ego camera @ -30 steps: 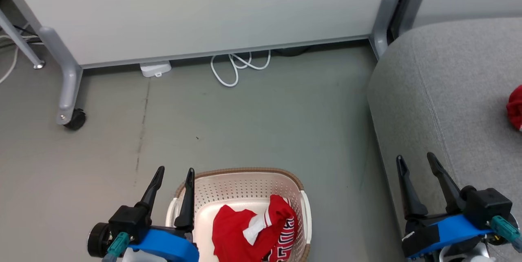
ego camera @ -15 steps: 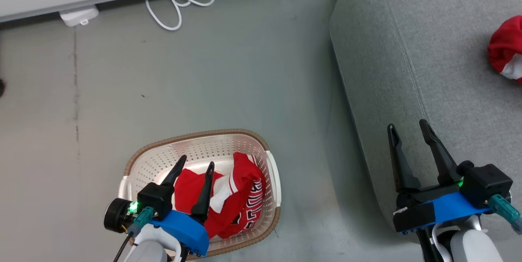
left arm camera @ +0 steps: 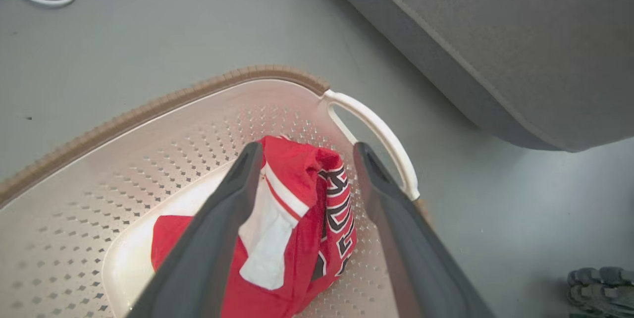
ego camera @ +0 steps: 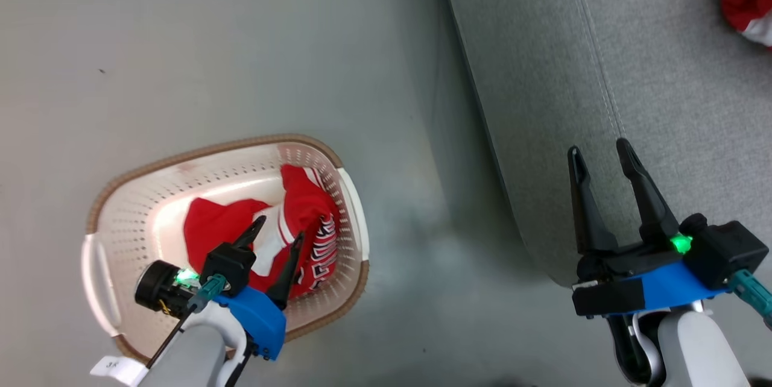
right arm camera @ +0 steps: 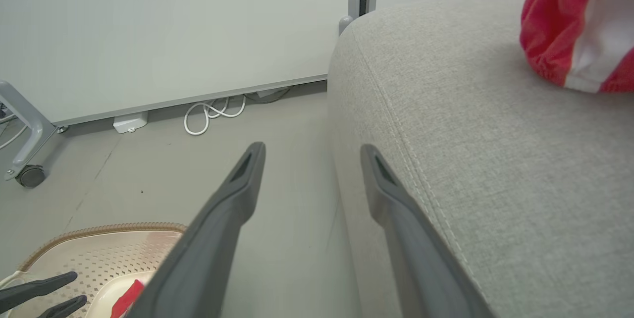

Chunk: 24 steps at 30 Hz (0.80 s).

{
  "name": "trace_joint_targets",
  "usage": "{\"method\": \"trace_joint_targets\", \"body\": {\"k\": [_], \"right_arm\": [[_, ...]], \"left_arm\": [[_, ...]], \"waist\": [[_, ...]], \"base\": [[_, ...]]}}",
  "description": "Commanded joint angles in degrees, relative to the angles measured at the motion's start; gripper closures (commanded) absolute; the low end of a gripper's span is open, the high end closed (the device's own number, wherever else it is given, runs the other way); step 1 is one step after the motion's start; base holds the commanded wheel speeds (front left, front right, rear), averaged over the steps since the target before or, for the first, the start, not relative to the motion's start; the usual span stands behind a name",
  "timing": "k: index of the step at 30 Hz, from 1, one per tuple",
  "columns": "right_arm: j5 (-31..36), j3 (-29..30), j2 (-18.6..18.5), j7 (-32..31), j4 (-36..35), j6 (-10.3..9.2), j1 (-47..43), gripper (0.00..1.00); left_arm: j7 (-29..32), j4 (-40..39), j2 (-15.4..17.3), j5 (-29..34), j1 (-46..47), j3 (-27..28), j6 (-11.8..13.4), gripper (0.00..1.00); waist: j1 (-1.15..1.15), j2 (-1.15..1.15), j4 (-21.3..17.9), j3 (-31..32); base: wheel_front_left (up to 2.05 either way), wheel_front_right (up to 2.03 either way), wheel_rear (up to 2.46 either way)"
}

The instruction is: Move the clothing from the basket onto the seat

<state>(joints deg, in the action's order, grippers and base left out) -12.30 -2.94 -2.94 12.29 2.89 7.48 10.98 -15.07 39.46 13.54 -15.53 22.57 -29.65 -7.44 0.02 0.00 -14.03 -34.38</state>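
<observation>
Both your grippers stand with their jaws spread wide.

Your left gripper (ego camera: 278, 229) is at the lower left of the head view. Its two dark fingers are parted and slant up and to the right from the blue wrist mount (ego camera: 256, 320), with a green light (ego camera: 184, 277) lit beside it and the pale left forearm (ego camera: 187, 357) running off the bottom edge. Your right gripper (ego camera: 597, 147) is at the lower right and looks larger. Its long fingers point up the view and lean slightly left, with nothing between them. Its own green light (ego camera: 681, 244) glows at the finger base, above the right forearm (ego camera: 687, 345). In each wrist view the two fingers rise well apart.
</observation>
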Motion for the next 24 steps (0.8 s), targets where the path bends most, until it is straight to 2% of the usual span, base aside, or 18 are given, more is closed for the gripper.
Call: {"method": "trace_joint_targets", "body": {"k": [1, 6, 15, 24], "right_arm": [[-0.4, -0.4, 0.1, 0.7, -0.1, 0.03, 1.5, 0.0], [-1.0, -1.7, 0.1, 1.6, 0.2, 0.03, 3.4, 0.0], [-3.4, -3.3, 0.1, 2.7, 0.3, 0.03, 5.7, 0.0], [-5.6, -5.4, 0.1, 3.0, 0.3, 0.03, 7.0, 0.0]], "left_arm": [[-0.2, 1.9, 1.1, -0.5, 2.1, -1.5, -0.1, 0.0], [-0.2, 6.9, 2.8, -1.7, 6.5, -4.4, -0.1, 0.0], [-0.2, 10.4, 5.0, -1.5, 11.1, -3.1, -0.1, 0.0], [-0.2, 14.2, 6.2, -0.1, 13.4, -3.6, -0.1, 0.0]], "waist": [[-0.02, 0.0, -2.4, -4.1], [-0.02, 0.0, -3.6, -8.4], [-0.02, 0.0, -5.3, -14.0], [-0.02, 0.0, -6.9, -16.7]], "base": [[0.0, 0.0, 0.0], [0.0, 0.0, 0.0], [0.0, 0.0, 0.0], [0.0, 0.0, 0.0]]}}
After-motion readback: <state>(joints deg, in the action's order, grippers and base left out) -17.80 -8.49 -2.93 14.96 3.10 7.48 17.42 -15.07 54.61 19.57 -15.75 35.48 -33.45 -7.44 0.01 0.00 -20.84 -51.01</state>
